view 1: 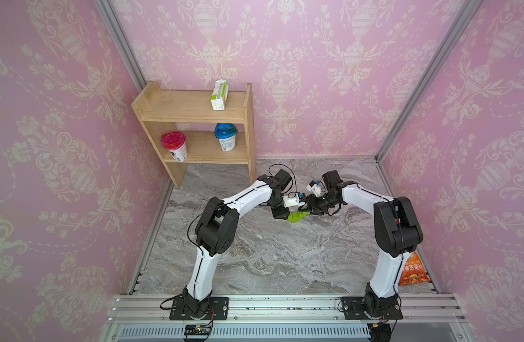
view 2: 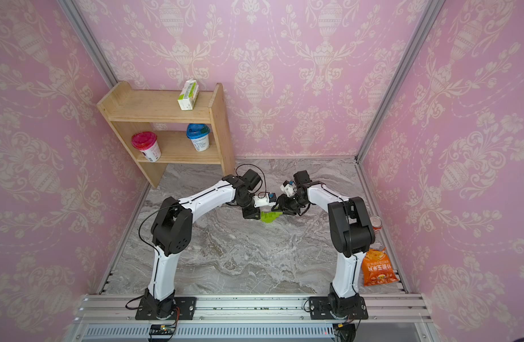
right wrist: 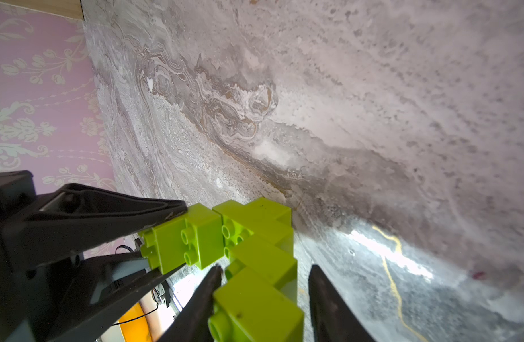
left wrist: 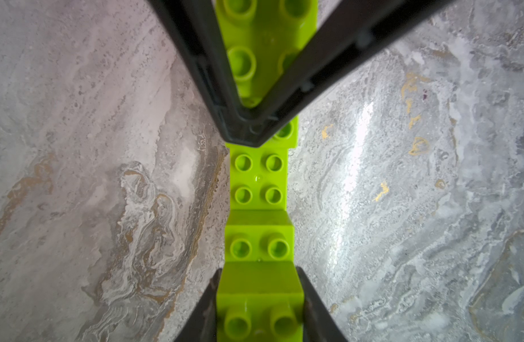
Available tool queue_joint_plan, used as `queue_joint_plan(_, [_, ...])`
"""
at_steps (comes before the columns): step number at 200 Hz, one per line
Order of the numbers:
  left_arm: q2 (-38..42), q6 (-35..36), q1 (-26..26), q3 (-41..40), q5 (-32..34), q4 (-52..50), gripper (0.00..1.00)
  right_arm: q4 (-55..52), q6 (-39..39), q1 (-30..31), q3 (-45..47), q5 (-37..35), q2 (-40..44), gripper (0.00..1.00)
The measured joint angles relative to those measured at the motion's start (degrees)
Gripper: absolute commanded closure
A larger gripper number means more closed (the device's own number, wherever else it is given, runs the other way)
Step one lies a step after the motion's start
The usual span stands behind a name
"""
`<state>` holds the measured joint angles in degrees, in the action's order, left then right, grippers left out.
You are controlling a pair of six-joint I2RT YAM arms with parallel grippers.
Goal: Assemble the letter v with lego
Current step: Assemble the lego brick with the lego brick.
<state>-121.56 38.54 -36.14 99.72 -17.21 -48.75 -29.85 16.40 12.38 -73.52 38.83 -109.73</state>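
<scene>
**Letter v, stepped lime chain, late in assembly, held over mid-bench.**
Left hand pinches one end brick. Right hand brackets the opposite end, one finger touching; whether it clamps cannot be told. All lego bricks in view appear joined, none loose. Judged remaining: seat the last joint, set down.

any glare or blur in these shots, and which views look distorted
Left wrist view: a bright glare streak on the marble tabletop, and the lego goes soft toward the frame edges. Right wrist view: another glare patch on the tabletop, nearest bricks blurred, strong fisheye curve. Both top views: evenly lit, no hard glare.
</scene>
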Motion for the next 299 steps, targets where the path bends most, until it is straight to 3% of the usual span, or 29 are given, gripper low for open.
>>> queue_joint_plan(276, [-2.71, -0.02, -0.87, 4.52, 1.07, -3.63, 1.0, 0.39, -0.39, -0.04, 0.0, 0.83, -1.51, 0.51])
queue_joint_plan(299, [-3.04, -0.02, -1.14, 5.42, 1.79, -4.52, 0.62, 0.42, -0.39, -0.13, 0.0, 0.83, -1.51, 0.49])
